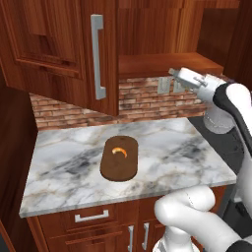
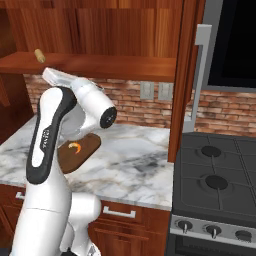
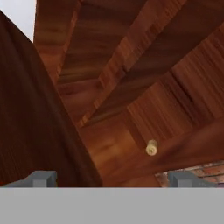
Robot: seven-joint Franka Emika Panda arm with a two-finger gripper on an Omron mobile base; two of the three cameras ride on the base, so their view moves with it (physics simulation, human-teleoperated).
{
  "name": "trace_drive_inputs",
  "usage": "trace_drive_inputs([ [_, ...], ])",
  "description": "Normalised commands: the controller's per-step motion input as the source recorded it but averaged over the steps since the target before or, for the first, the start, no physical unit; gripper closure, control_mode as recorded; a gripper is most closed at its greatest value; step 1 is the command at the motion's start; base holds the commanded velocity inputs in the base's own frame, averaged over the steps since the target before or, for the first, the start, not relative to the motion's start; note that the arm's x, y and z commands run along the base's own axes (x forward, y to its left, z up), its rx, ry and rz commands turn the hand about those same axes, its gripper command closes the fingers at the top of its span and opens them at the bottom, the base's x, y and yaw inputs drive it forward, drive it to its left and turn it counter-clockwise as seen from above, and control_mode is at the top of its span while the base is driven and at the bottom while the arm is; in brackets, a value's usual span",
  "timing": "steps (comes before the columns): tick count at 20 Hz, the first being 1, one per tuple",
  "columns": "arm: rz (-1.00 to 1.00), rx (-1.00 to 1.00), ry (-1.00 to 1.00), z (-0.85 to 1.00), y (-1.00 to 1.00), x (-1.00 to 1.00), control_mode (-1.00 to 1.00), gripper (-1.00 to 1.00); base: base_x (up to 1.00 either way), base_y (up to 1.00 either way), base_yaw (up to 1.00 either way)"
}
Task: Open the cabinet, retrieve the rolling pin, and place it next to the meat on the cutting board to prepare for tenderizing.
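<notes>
Cabinet (image 1: 59,44) doors stand swung open, the left one with its long silver handle (image 1: 97,56) hanging out over the marble counter (image 1: 197,157). Rolling pin (image 2: 39,55) lies on the bottom shelf inside the cabinet, toward the left end, seen end-on as a small tan disc (image 3: 151,148) from the hand camera. Gripper (image 3: 111,179) is raised in front of the open cabinet, just below shelf level, aimed up and into the interior; its two finger tips (image 3: 41,178) sit wide apart with nothing between them, so the claw is open and empty. Pin is well apart from the fingers, deeper in. Cutting board (image 1: 119,158) rests flat mid-counter, with the meat (image 1: 119,150) on its far half. Brick backsplash (image 1: 142,101) runs behind, with outlets (image 2: 155,90). Stove (image 2: 215,175) sits to the right of the counter.
</notes>
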Motion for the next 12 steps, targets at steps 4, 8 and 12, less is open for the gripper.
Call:
trace_drive_inputs([
  [4,0.25,0.06,0.10,-0.03,0.42,0.78,-1.00,-1.00,0.00,0.00,0.00],
  [8,0.26,0.01,0.10,-0.01,0.58,0.53,-1.00,-1.00,0.00,0.00,0.00],
  [12,0.24,0.00,0.07,-0.04,0.67,0.30,-1.00,-1.00,0.00,0.00,0.00],
])
